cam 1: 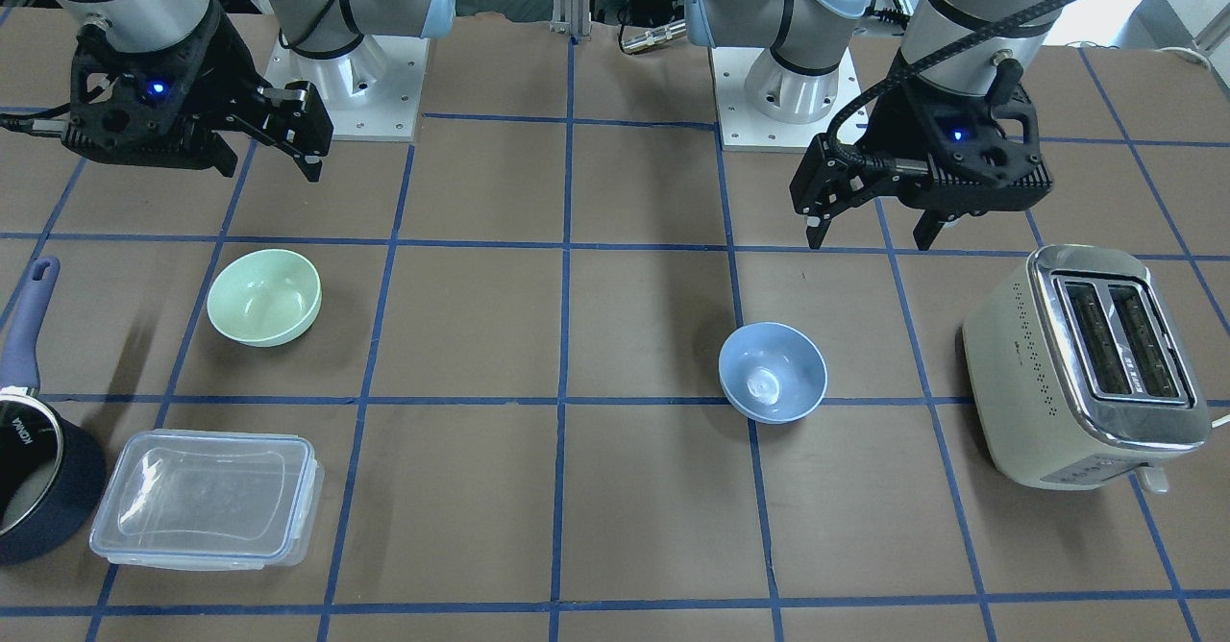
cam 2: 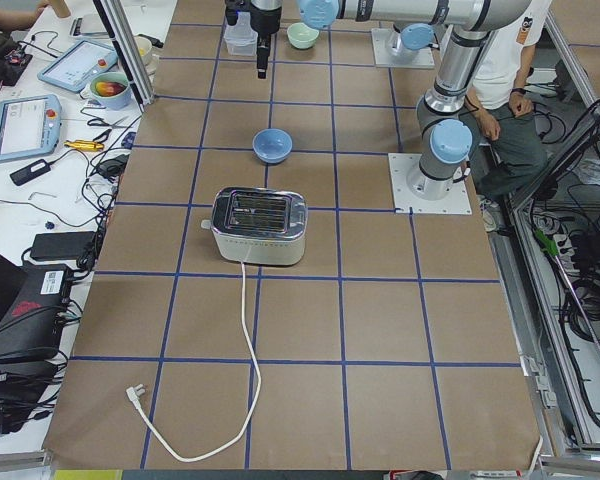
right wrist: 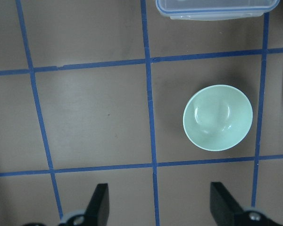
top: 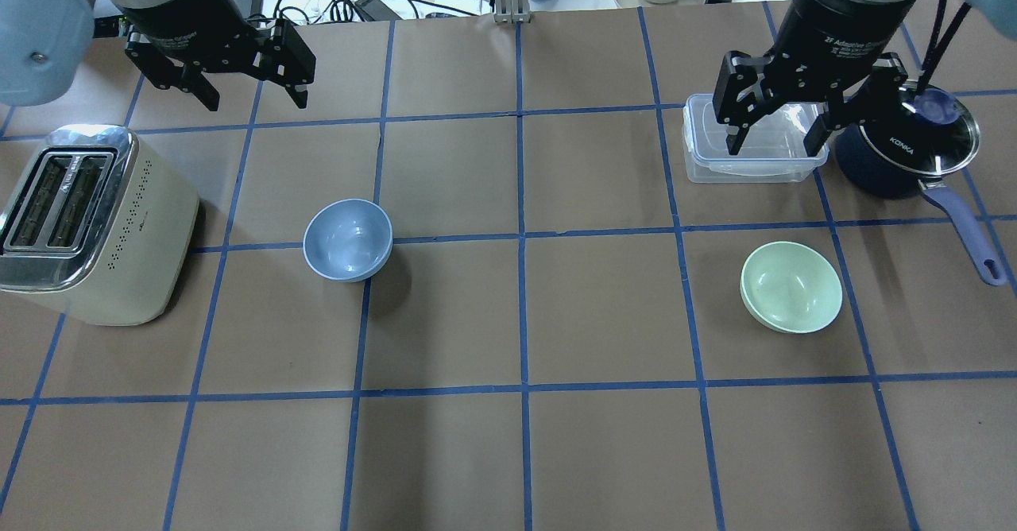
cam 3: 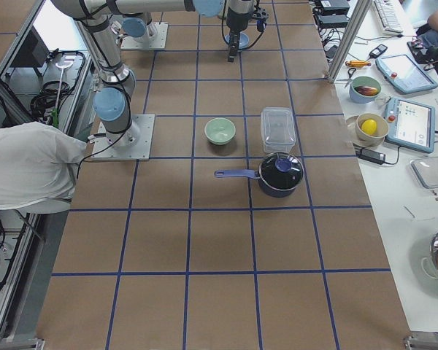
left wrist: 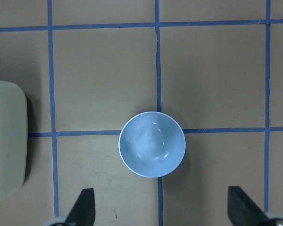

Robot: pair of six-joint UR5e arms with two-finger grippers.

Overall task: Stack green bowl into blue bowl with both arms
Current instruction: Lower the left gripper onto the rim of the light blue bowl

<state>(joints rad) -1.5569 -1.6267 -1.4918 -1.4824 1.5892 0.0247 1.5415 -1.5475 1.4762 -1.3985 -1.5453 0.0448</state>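
A: Where is the small round pale mint-green bowl [top: 791,286]?

B: It stands upright and empty on the brown table [top: 516,316] in the robot's right half, inside one square of the blue tape grid. The clear rectangular plastic container [top: 707,161] and the dark navy saucepan with a long handle [top: 906,149] lie beyond it, near but not touching.

A: And the small round powder-blue bowl [top: 348,239]?

B: It is in the left half, upright and empty, sitting over a crossing of tape lines. The cream two-slot toaster with a chrome top [top: 87,221] is beside it, with a clear gap between them. The two bowls are well apart, with bare squares between.

A: How does the left gripper [top: 256,104] stand?

B: It hangs in the air above the table, its two black fingers spread wide with nothing between them. In the left wrist view both fingers [left wrist: 82,207] show at the bottom edge and the blue bowl sits on the table below, between their lines.

A: The right gripper [top: 773,149]?

B: It too hangs off the table, with its jaws apart and empty. From overhead its fingers show in front of the plastic container. In the right wrist view the green bowl lies to the right of centre, and the container's edge shows at the top.

A: Is either gripper touching a bowl?

B: No, both bowls rest free on the table.
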